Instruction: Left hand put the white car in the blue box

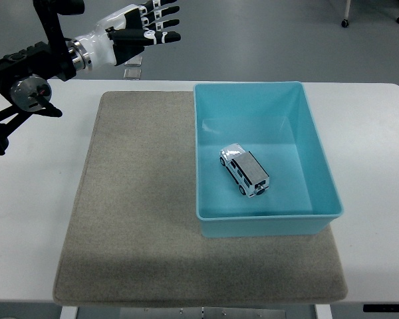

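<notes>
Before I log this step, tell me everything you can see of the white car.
The white car is a small boxy toy, like a jeep or van, with a white body, a grey roof panel and dark windows. It looks like glossy metal or plastic. It stands upright on its wheels on the floor of the blue box, angled diagonally, a little left of the middle. Nothing else touches it; the left hand hangs open, far off at the upper left.
</notes>
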Robot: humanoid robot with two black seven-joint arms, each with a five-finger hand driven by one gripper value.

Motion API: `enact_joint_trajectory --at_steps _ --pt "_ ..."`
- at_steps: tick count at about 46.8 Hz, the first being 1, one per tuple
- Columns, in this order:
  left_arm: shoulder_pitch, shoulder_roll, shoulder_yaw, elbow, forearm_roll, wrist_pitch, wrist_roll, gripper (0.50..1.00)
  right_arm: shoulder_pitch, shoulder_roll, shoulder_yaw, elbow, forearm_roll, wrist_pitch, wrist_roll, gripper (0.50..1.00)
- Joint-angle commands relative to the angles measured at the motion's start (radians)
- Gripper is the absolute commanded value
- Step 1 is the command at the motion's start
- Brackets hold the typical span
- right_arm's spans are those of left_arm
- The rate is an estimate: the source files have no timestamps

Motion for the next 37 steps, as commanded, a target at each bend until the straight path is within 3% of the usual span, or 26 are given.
enact_joint_trajectory --at_steps 1,11,18,37 --pt "0.032 0.02 0.0 0.005 -0.115 -0.025 0.006 1.0 0.0 0.0 0.0 0.0 0.0 0.0 0.0 0.936" --pt "0.147 0.051 -0.094 0.036 -0.305 -0.094 0.026 1.0 0.0 0.0 0.0 0.0 0.0 0.0 0.0 0.936" --pt "0.231 0.049 -0.204 0.038 -0.316 -0.111 0.098 1.0 0.0 0.0 0.0 0.0 0.0 0.0 0.0 0.936" --pt "0.248 0.037 -0.226 0.036 -0.33 -0.111 0.119 1.0 -0.005 0.0 0.002 0.005 0.003 0.009 0.0 0.936"
